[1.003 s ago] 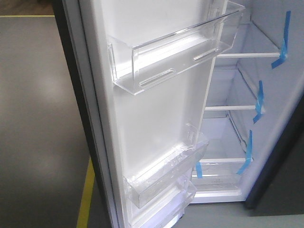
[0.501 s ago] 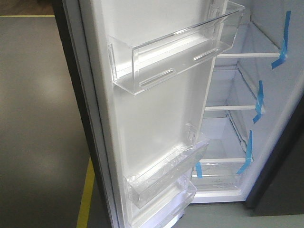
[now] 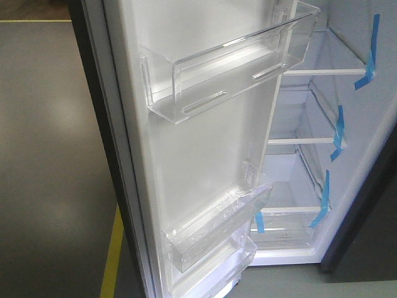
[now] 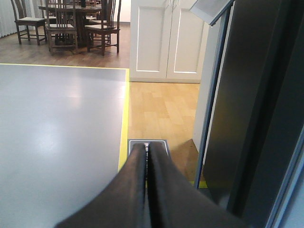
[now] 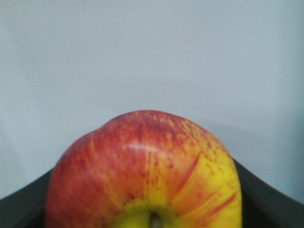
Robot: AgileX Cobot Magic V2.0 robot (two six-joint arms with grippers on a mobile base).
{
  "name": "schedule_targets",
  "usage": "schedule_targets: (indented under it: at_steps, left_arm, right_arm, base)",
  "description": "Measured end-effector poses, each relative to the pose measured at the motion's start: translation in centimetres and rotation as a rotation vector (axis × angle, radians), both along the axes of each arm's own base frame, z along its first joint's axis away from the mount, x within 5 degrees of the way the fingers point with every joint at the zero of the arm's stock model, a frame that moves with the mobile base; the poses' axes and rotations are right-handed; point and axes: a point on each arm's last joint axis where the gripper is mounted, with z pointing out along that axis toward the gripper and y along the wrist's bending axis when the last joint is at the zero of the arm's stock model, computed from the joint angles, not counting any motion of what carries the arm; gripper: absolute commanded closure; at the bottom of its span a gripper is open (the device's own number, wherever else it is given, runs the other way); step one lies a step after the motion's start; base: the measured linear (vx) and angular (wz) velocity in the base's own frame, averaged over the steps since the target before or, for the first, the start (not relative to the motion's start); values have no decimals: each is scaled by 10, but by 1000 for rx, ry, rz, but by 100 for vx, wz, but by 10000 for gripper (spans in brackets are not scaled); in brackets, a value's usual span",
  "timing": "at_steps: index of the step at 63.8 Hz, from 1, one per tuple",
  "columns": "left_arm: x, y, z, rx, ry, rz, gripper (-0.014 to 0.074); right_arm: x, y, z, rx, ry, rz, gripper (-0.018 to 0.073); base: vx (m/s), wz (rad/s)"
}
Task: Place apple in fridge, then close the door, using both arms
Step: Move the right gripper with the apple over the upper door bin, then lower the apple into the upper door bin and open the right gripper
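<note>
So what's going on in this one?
The right fingers hold the apple against a plain pale background. The left fingers are shut on nothing, beside the dark outer face of the door. The fridge stands wide open, and no apple shows on its visible shelves yet.

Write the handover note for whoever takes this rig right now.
Left gripper: shut, holding nothing.
Right gripper: shut on the apple, facing a plain pale surface.
Fridge: door wide open; no apple on the shelves in view.
Done: apple grasped, door open.
Left: set apple on a shelf, pull clear, close the door.
</note>
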Motion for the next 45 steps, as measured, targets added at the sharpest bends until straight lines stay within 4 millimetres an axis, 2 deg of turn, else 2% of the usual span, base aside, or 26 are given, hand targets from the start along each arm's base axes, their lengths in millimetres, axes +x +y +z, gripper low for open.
schedule_targets:
  at_steps: [10,17,26,39,45]
  left_arm:
    - [0,0,0,0,0,0,603]
    - [0,0,0,0,0,0,603]
    - [0,0,0,0,0,0,603]
    - [0,0,0,0,0,0,603]
    - [0,0,0,0,0,0,603]
  right_arm:
    - [35,9,-39,-87,80,-18,536]
    - [45,8,-51,-112,103,-34,481]
    - [48,7,-56,-152,107,-46,322]
    - [51,6,-60,-154,128,-53,6]
    - [51,6,-60,-151,130,-58,-73]
  base:
    - [0,0]
    - [0,0]
    - [0,0]
    - [0,0]
    - [0,0]
